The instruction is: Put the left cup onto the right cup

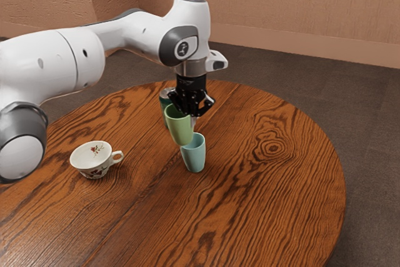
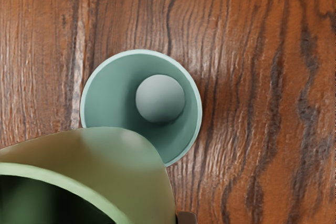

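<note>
Gripping green cup (image 1: 178,125) (tilted), gripper (image 1: 189,110) clenched on its rim, just abv teal cup (image 1: 194,153).

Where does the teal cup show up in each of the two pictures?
Exterior view: the teal cup stands on the wooden table, just below the tilted green cup that the gripper holds.
Wrist view: the teal cup is seen from above, mouth open, partly covered by the green cup.
Shared landmark: the green cup, overlapping the teal cup in both.
</note>
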Controlling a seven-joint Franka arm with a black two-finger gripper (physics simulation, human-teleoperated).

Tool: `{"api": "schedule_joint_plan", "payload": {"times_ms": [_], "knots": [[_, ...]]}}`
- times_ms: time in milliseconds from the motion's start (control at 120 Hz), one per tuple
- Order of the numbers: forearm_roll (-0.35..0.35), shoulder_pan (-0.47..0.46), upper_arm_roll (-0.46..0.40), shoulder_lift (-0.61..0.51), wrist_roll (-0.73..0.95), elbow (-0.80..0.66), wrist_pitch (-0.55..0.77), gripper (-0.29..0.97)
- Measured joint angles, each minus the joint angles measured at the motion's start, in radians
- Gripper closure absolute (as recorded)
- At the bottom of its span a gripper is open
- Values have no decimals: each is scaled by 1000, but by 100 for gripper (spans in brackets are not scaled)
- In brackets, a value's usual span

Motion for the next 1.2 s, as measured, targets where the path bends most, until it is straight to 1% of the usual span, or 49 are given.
{"api": "schedule_joint_plan", "payload": {"times_ms": [133, 258, 517, 742, 1200], "knots": [[0, 0, -2, 15, -3, 14, -5, 78], [0, 0, -8, 51, -4, 68, -20, 78], [2, 6, -6, 78, -5, 92, -36, 78], [2, 9, 4, 119, -4, 142, -41, 78], [2, 11, -7, 142, -4, 163, -41, 78]]}}
